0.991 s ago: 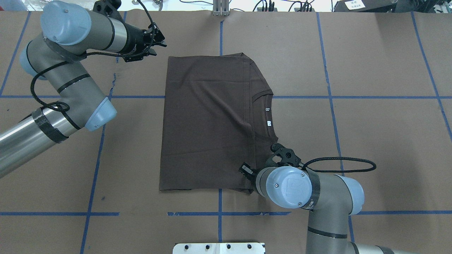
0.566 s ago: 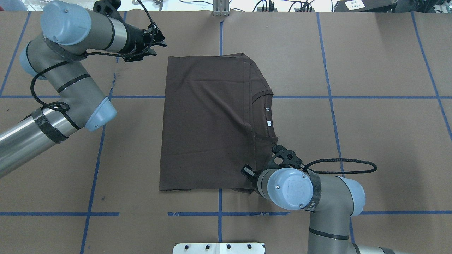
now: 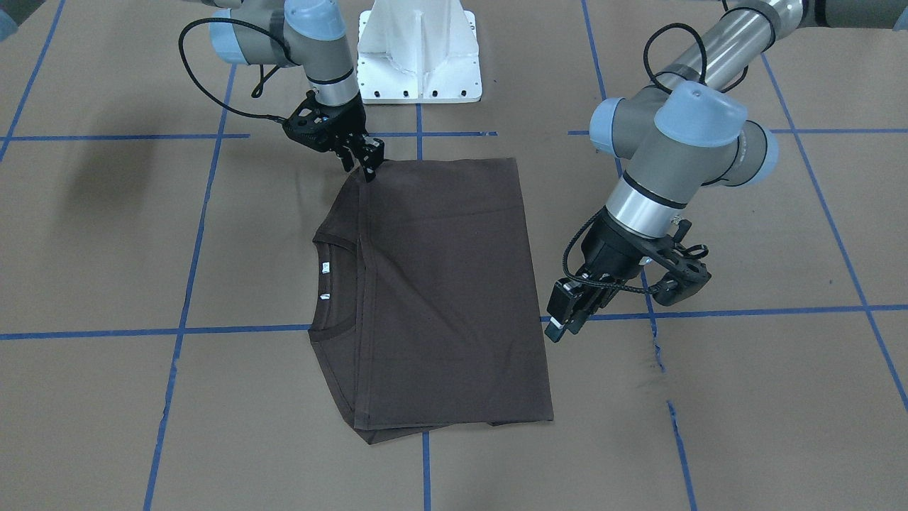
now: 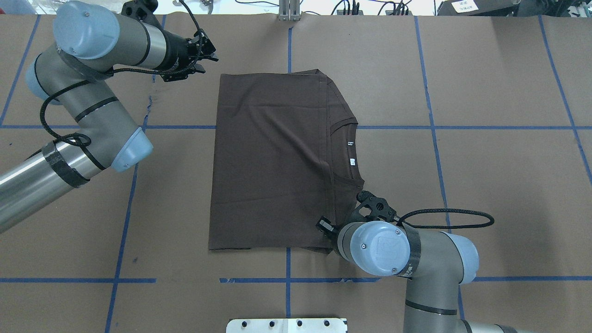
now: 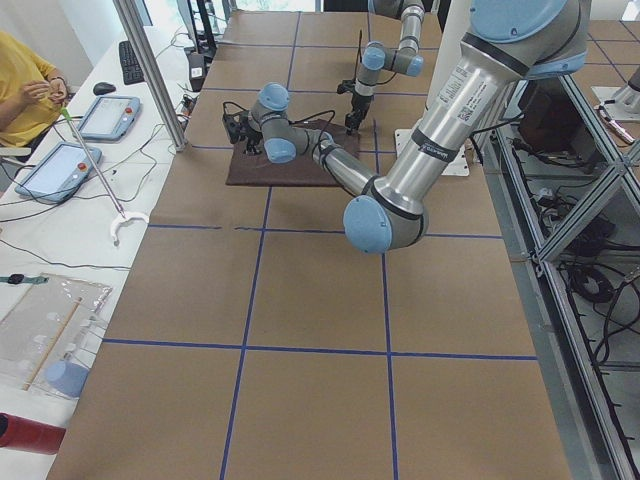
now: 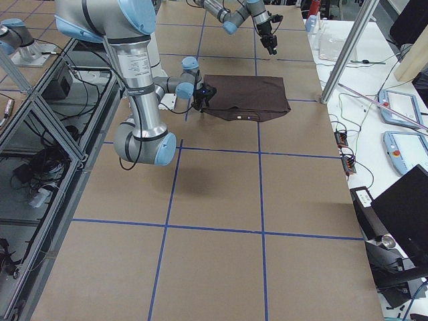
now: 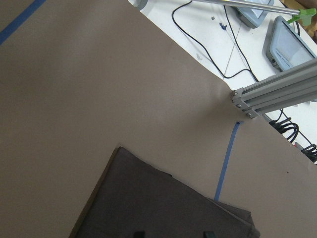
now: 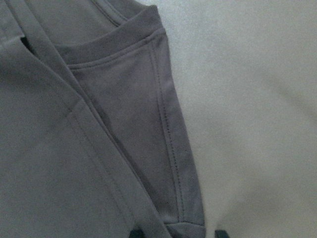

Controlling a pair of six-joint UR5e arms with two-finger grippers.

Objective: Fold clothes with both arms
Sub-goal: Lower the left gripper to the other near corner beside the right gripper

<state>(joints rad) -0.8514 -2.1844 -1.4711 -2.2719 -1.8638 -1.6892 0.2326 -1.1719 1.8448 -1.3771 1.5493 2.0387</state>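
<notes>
Overhead exterior view: one dark T-shirt (image 4: 273, 157) lies mid-table on brown paper (image 4: 485, 185), sleeves already turned in, collar toward the robot's right. The right gripper (image 3: 367, 169) stands at the shirt's near shoulder corner, jaws apart astride that corner and gripping nothing. The left gripper (image 4: 207, 59) hangs near the far hem corner, off the cloth, jaws likewise apart and empty. Probable faults: the right jaws may close on the top layer only, so the stacked layers part on lifting; a lift by one arm alone would skew the fold. Count: one shirt, two arms, two grippers, two white neck tags (image 4: 350, 143), one white base plate (image 3: 418, 50).
</notes>
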